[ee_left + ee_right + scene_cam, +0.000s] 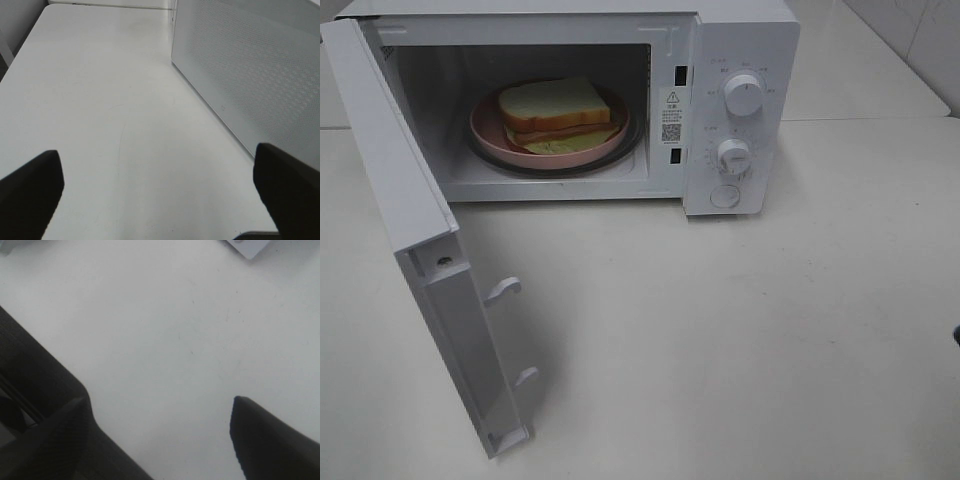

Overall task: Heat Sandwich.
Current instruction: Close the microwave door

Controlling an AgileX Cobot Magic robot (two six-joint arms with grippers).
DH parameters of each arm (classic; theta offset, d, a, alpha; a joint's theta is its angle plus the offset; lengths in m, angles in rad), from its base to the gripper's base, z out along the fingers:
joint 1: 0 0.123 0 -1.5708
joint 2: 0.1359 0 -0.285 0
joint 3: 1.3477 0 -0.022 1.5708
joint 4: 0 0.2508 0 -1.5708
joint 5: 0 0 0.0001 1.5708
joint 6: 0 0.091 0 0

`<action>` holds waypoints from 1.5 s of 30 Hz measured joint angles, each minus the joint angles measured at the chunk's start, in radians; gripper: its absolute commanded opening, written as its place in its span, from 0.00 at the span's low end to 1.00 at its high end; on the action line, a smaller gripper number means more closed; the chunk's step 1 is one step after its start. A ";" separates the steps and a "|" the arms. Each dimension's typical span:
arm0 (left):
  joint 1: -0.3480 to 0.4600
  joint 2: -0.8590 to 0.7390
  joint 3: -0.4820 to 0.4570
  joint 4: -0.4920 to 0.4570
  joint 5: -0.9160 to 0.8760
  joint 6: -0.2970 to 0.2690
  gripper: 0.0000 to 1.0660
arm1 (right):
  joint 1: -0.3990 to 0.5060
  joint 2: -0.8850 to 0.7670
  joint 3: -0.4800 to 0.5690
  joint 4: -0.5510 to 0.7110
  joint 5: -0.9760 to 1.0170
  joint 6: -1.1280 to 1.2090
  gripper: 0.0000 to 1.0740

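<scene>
Big white table (770, 330) below me; on it sits the boxy white microwave (740, 30), its door (390, 180) wide open. Inside, a round pink plate (485, 135) carries the white-bread sandwich (555, 105). My left gripper (157, 165) and right gripper (159, 402) both hang spread apart over the table, holding nothing.

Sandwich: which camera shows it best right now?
The exterior high view: the sandwich sits unobstructed on the pink plate inside the open microwave. Neither wrist view shows it; the left sees only a perforated microwave panel, the right mostly table.
</scene>
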 measured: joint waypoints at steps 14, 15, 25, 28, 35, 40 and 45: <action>0.000 0.000 0.000 0.000 0.000 0.000 0.92 | -0.110 -0.316 0.052 0.008 0.154 0.043 0.71; 0.000 0.000 0.000 0.000 0.000 0.000 0.92 | -0.136 -0.341 0.062 0.008 0.153 0.043 0.71; 0.000 0.000 0.000 0.000 0.000 0.000 0.92 | -0.326 -0.535 0.151 0.008 0.096 0.055 0.71; 0.000 0.000 0.000 0.000 0.000 0.000 0.92 | -0.406 -0.593 0.174 0.009 0.089 0.059 0.71; 0.000 0.000 0.000 0.000 0.000 0.000 0.92 | -0.493 -0.646 0.174 0.014 0.087 0.113 0.71; 0.000 0.000 0.000 0.000 0.000 0.000 0.92 | -0.552 -0.689 0.192 0.050 0.042 0.150 0.70; 0.000 0.000 0.000 0.000 0.000 0.000 0.92 | -0.596 -0.717 0.202 0.073 0.030 0.154 0.70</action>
